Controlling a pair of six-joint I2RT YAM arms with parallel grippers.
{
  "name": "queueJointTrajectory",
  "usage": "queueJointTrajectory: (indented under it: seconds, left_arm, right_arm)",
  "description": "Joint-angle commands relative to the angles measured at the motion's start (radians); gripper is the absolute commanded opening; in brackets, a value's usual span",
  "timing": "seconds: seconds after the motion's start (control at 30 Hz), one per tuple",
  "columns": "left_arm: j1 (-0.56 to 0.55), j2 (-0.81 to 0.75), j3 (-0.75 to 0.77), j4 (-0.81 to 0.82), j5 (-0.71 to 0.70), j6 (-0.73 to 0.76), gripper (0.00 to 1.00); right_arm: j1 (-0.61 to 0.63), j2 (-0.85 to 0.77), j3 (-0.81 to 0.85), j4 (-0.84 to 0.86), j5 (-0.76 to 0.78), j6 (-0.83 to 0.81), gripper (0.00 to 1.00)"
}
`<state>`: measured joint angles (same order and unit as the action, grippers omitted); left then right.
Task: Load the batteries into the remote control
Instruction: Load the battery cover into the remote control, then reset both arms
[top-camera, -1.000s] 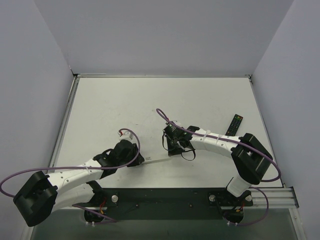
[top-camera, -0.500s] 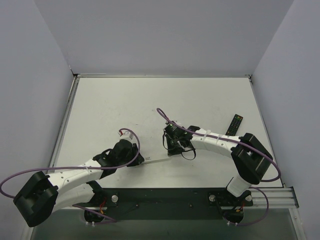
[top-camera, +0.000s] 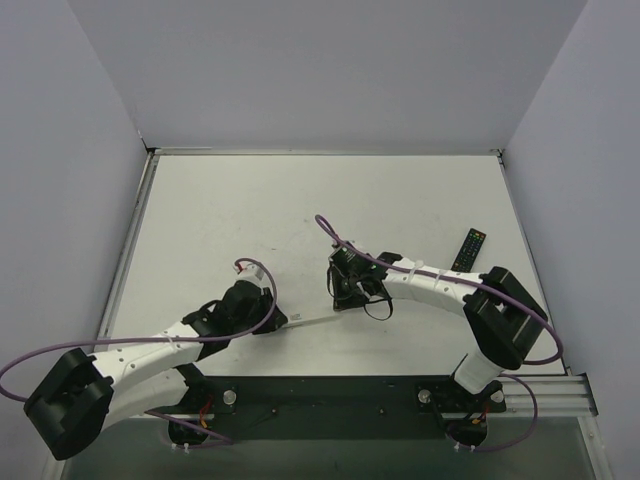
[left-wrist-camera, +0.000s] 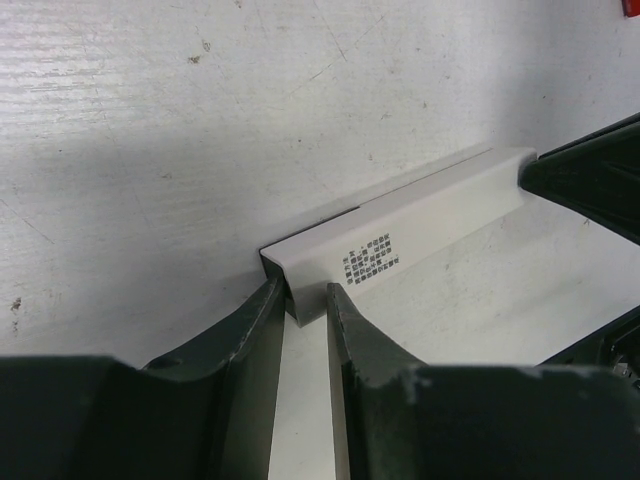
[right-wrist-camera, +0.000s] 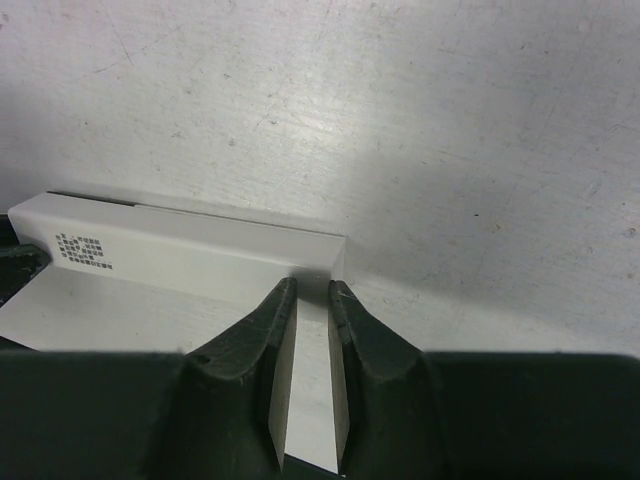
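The slim white remote control (top-camera: 312, 321) lies low over the table between my two arms, printed label (left-wrist-camera: 370, 262) facing up. My left gripper (left-wrist-camera: 306, 296) is partly closed on its near end, fingers (left-wrist-camera: 255, 330) pinching the bar's corner. My right gripper (right-wrist-camera: 313, 292) is shut on the opposite end, its dark body (left-wrist-camera: 590, 180) showing in the left wrist view. From above, the left gripper (top-camera: 276, 320) and right gripper (top-camera: 345, 302) bracket the remote. The batteries are out of view.
A black remote with coloured buttons (top-camera: 468, 250) lies at the right side of the table. A small red object (left-wrist-camera: 628, 8) peeks in at the top right corner of the left wrist view. The grey walls stand on three sides.
My left arm has barely moved. The white remote stays between both grippers, and the right arm has barely moved.
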<state>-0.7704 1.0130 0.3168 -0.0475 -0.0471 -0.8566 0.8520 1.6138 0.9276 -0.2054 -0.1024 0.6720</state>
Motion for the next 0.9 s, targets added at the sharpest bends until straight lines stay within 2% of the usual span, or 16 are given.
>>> queueJointTrajectory:
  seconds: [0.0,0.23,0.3,0.37,0.47,0.57,0.6,0.63,0.67,0.73,0.87]
  left_arm:
    - [0.002,-0.033,-0.010,0.115,0.062,-0.013,0.30]
    - [0.060,-0.060,-0.021,0.063,0.055,0.004,0.31]
    - [0.098,-0.068,-0.019,0.054,0.055,0.011,0.34]
    - [0.124,-0.086,-0.013,0.049,0.055,0.025,0.37]
    - [0.167,-0.138,0.011,-0.020,0.026,0.045,0.48]
    - [0.203,-0.229,0.063,-0.104,-0.028,0.071,0.69]
    - [0.221,-0.253,0.079,-0.132,-0.048,0.079,0.74]
    - [0.229,-0.283,0.114,-0.191,-0.075,0.094,0.85]
    - [0.240,-0.338,0.132,-0.224,-0.135,0.102,0.89]
    - [0.253,-0.402,0.172,-0.311,-0.212,0.132,0.94]
    - [0.255,-0.597,0.286,-0.399,-0.417,0.224,0.94]
  right_arm:
    - [0.021,-0.060,-0.018,0.109,-0.054,0.012,0.20]
    - [-0.010,-0.228,-0.042,0.026,0.137,-0.064,0.45]
    - [-0.031,-0.299,-0.059,-0.005,0.185,-0.086,0.55]
    - [-0.051,-0.371,-0.064,-0.034,0.266,-0.100,0.59]
    - [-0.097,-0.492,-0.078,-0.097,0.401,-0.124,0.64]
    - [-0.143,-0.641,-0.098,-0.152,0.515,-0.147,0.71]
    - [-0.154,-0.681,-0.102,-0.178,0.589,-0.150,0.77]
    - [-0.169,-0.721,-0.111,-0.189,0.636,-0.160,0.80]
    - [-0.174,-0.799,-0.115,-0.201,0.680,-0.166,0.87]
    - [-0.182,-0.879,-0.125,-0.232,0.803,-0.179,0.92]
    - [-0.182,-1.086,-0.141,-0.255,0.949,-0.233,0.99]
